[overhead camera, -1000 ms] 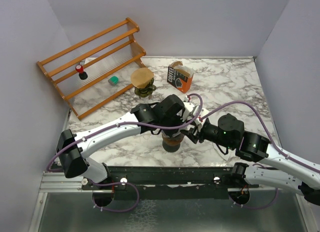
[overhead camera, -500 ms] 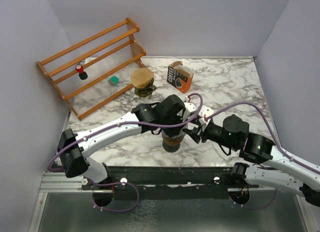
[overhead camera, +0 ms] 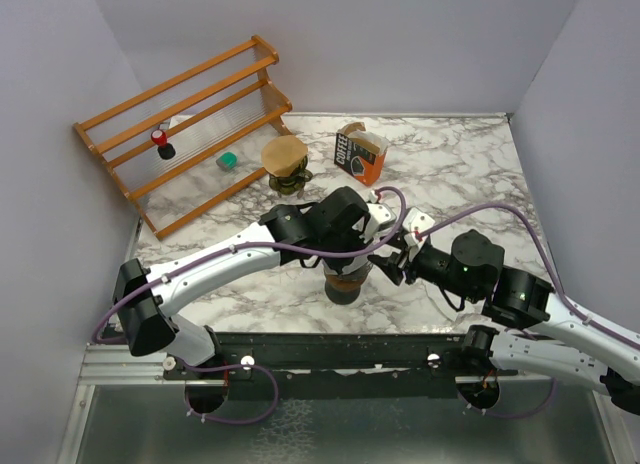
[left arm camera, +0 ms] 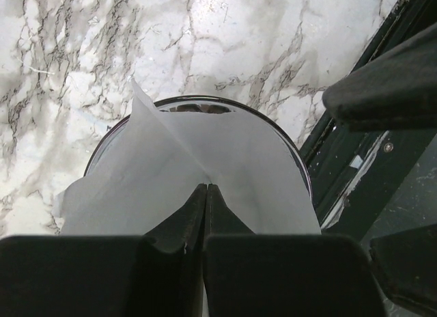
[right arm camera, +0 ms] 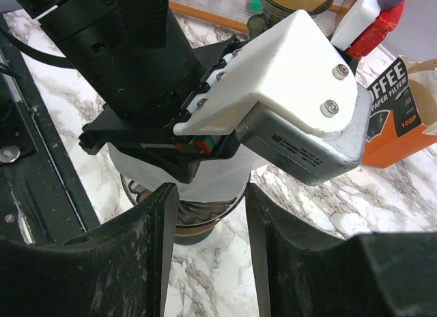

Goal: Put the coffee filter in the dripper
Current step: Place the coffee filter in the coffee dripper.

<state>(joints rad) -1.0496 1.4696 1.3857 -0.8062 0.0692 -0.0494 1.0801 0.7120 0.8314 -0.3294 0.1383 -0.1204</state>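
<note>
change | right gripper [overhead camera: 386, 268] crept slightly away from left gripper [left arm camera: 206, 194] above dripper [overhead camera: 345, 287]

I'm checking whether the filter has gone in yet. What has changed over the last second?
The right arm's wrist edged slightly toward the far side, its open right gripper still beside the dripper. The left gripper stays shut on the filter at the dripper's mouth. Rack and box unmoved.

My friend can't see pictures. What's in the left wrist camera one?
The left gripper, shut tight, pinches a white coffee filter over a round, dark-rimmed dripper. The marble table lies behind, with a black robot part at right.
</note>
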